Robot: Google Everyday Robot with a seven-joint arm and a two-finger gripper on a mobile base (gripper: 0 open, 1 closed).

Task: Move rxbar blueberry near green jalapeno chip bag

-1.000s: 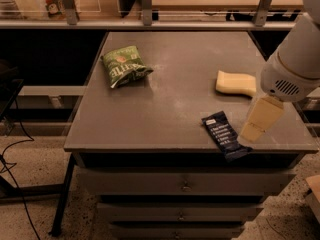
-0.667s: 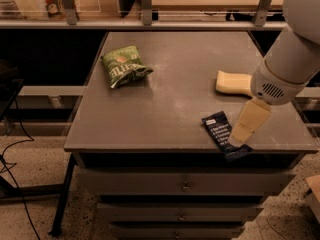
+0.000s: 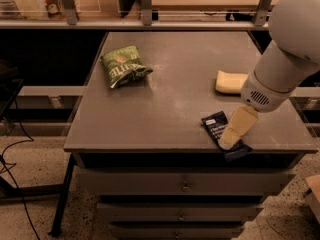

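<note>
The rxbar blueberry [image 3: 218, 127], a flat dark navy wrapper with a white label, lies near the front right edge of the grey table. The gripper [image 3: 227, 141] hangs from the white arm and sits directly over the bar's lower half, covering part of it. The green jalapeno chip bag [image 3: 123, 65], wrinkled with white lettering, lies at the table's back left, far from the bar and the gripper.
A pale yellow sponge-like block [image 3: 230, 82] lies at the right, behind the bar. The table [image 3: 170, 104] has drawers below its front edge. A shelf rail with posts runs behind it. Cables lie on the floor at the left.
The arm has moved left and down, bringing the gripper from beside the bar to over it. The bar, the bag and the sponge have not moved.
</note>
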